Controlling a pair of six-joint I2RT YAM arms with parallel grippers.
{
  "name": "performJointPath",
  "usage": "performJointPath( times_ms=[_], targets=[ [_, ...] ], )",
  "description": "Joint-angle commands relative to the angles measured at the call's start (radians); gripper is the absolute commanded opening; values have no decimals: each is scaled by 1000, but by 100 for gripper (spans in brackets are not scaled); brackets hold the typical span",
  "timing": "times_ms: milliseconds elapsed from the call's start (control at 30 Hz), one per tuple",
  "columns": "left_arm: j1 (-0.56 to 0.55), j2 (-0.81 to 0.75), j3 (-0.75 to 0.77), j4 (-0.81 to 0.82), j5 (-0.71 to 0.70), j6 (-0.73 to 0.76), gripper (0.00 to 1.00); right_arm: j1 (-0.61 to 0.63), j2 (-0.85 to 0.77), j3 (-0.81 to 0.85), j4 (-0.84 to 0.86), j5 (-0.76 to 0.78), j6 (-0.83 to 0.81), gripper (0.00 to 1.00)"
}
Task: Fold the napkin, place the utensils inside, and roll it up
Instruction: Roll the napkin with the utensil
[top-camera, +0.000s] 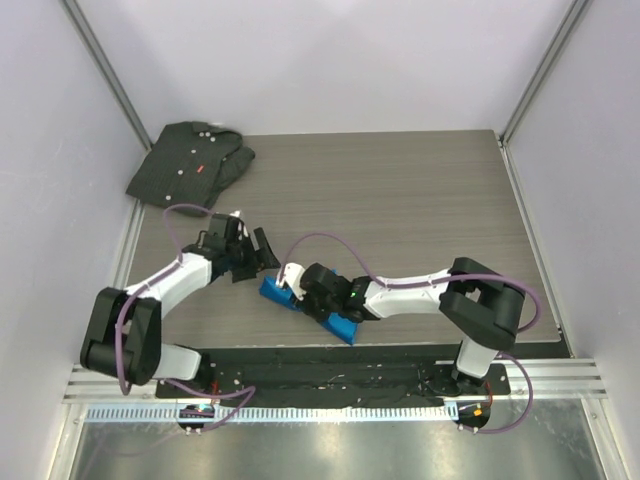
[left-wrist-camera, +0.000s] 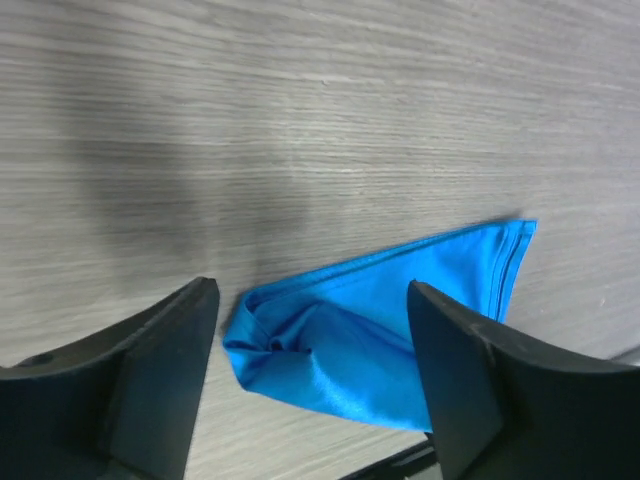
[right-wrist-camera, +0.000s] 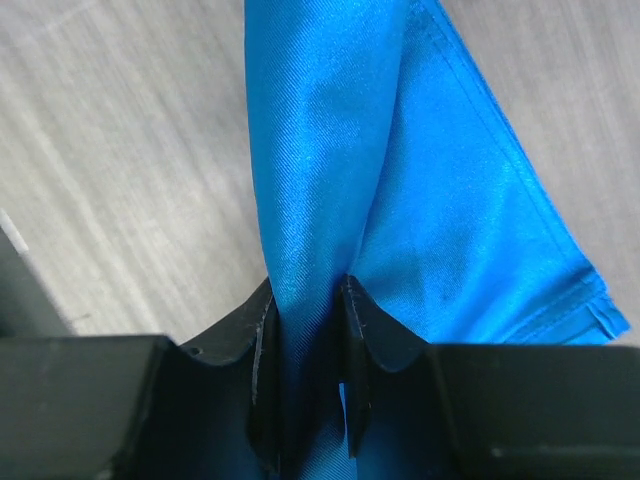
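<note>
We look down on two robot arms meeting over a wooden table (top-camera: 420, 200). The bright blue napkin (top-camera: 274, 291) lies folded into a narrow bundle. Most of it is under the right gripper (right-wrist-camera: 308, 300), and one bunched end lies just ahead of the left gripper (left-wrist-camera: 312, 292).

The right gripper is clamped on a raised ridge of the cloth, pinched between its two fingers (right-wrist-camera: 262, 335). The left gripper stands wide apart and holds nothing. Its fingers frame the bundle's end without touching it. We see no knife in any view and cannot tell whether it lies inside.

We think the main risk is the bundle coming undone. The right hand grips only a ridge of the shiny cloth, not the whole thickness. A lift or pull could therefore peel off that layer and open the folds, or the fabric could slip from the pads. No other hand pins the cloth, so a tug may also drag the whole bundle along the table. If a knife is inside, tilting could let it slide out of an end.

The napkin's long axis runs straight ahead of the right fingertips, away from that hand. Its crumpled end points toward the left gripper. The flat, hemmed end lies beyond that, toward the left hand's right side.
</note>
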Motion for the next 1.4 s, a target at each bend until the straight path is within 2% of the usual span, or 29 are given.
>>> performJointPath(
  times_ms=[0,133,400,533,733,1033,1133,1233,1267,1367],
  targets=[
    [4,-93,18,-83,-120,-4,83,-19,-32,-83,31,-173,79,24],
    [5,-188,-32,-72,-150,-14,83,-66,-39,-108,46,-272,148,23],
    [5,-340,-182,72,-13,-26,79,-216,-23,-139,80,-577,197,22],
    [5,-334,-209,132,34,-32,77,-283,38,-121,75,-705,209,22],
    [4,-254,-225,225,90,-50,71,-341,112,-91,74,-806,221,20],
    [4,-133,-276,351,149,-87,54,-390,202,-59,78,-865,243,20],
    [2,-128,-296,379,154,-101,45,-402,207,-53,77,-865,246,20],
    [2,-119,-296,377,153,-98,32,-401,182,-42,49,-848,246,24],
    [2,-113,-293,376,151,-98,25,-402,173,-32,31,-837,231,27],
    [2,-107,-284,370,163,-92,17,-401,114,5,-75,-770,205,36]
  ],
)
